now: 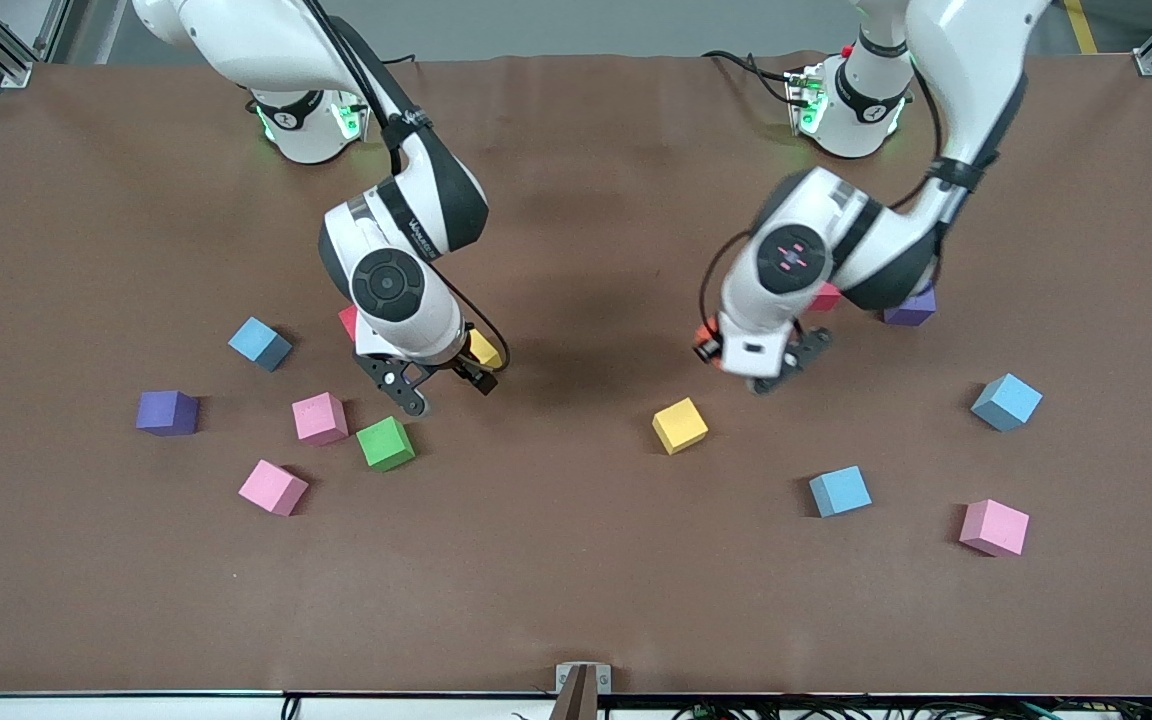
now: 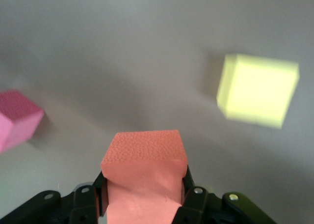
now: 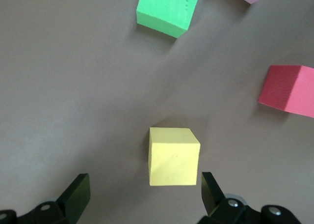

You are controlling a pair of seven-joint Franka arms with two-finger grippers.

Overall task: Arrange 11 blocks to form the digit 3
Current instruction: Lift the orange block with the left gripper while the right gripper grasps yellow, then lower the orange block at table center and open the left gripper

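My left gripper (image 2: 143, 197) is clamped on an orange block (image 2: 143, 172); the foam bulges slightly between the black fingers, and the block sits squarely in the jaws. From that wrist I see a yellow block (image 2: 257, 90) lying ahead of the held one and off to one side, well apart from it, and a pink-red block (image 2: 17, 118) off to the other side.

My right gripper (image 3: 142, 192) is spread wide and grasps nothing. It hovers over a second yellow block (image 3: 172, 155), which lies between the fingertips without touching either. A green block (image 3: 167, 8) and a red block (image 3: 289, 90) lie farther out from this gripper.

As for the digit 3, I judge nothing is built: in the front view no two blocks touch, and no row or column has formed. The cubes are scattered: a green block (image 1: 385, 443), pink blocks (image 1: 320, 418) (image 1: 273, 487) (image 1: 994, 527), light blue blocks (image 1: 260, 343) (image 1: 840, 491) (image 1: 1006, 402), and the yellow block (image 1: 680, 425) just below my left gripper (image 1: 771, 375). Two purple cubes (image 1: 168, 412) (image 1: 911, 309) also sit on the brown table (image 1: 576, 600).

So this is, by my reckoning, the very start: one block in hand, one about to be taken, all eleven placements left.
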